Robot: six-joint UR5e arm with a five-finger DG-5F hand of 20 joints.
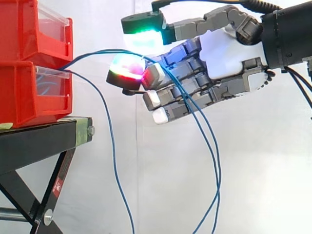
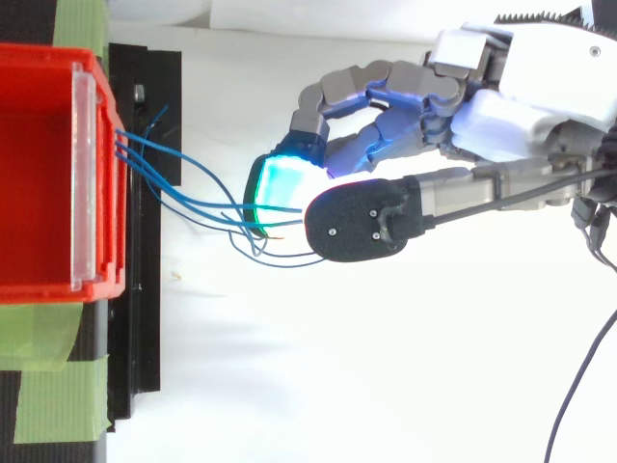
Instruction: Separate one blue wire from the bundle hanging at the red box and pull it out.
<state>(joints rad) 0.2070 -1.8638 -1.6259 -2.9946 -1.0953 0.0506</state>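
Observation:
Several blue wires (image 2: 159, 183) fan out of the front of the lower red box (image 1: 29, 92) at the left. Two blue wires arc up from the box to my hand (image 1: 224, 53), which comes in from the right. They pass between my curled fingers (image 1: 168, 80), and two strands hang down below the hand (image 1: 214, 165). The thumb (image 1: 146, 27) glows green above, apart from the wires. From above, the hand (image 2: 501, 125) curls over the wire ends about a hand's width from the box (image 2: 39, 174). Another blue wire (image 1: 113, 156) hangs loose from the box.
Two red bins are stacked on a black stand (image 1: 39, 141) with crossed legs. Green tape (image 2: 58, 386) marks the stand's top. A white curtain hangs behind, and open room lies below and to the right of the hand.

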